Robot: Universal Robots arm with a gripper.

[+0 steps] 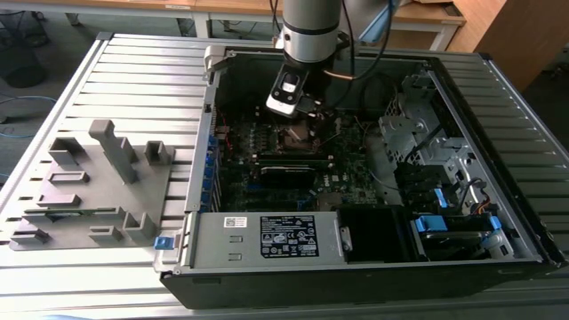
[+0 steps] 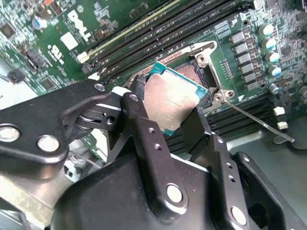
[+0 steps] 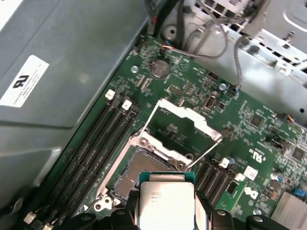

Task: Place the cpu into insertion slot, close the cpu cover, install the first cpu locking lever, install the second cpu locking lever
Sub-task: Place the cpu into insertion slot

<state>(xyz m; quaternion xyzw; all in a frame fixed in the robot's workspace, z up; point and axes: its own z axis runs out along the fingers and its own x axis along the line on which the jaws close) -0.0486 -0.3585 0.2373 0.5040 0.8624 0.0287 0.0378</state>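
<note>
My gripper is shut on the cpu, a flat silver-topped chip with a green edge, held by two opposite sides between the black fingers. The chip hangs tilted, just above the insertion slot, whose bare contact field shows beyond it. In the first wrist view the cpu sits in my gripper, close over the insertion slot. The cpu cover stands hinged open behind the slot. A thin locking lever sticks out loose. In the exterior view my gripper hovers inside the case over the slot.
Long black memory slots run beside the socket. Cables and a metal drive cage line the case's right side. The power supply fills the near edge. A grey fixture tray lies at the exterior view's left.
</note>
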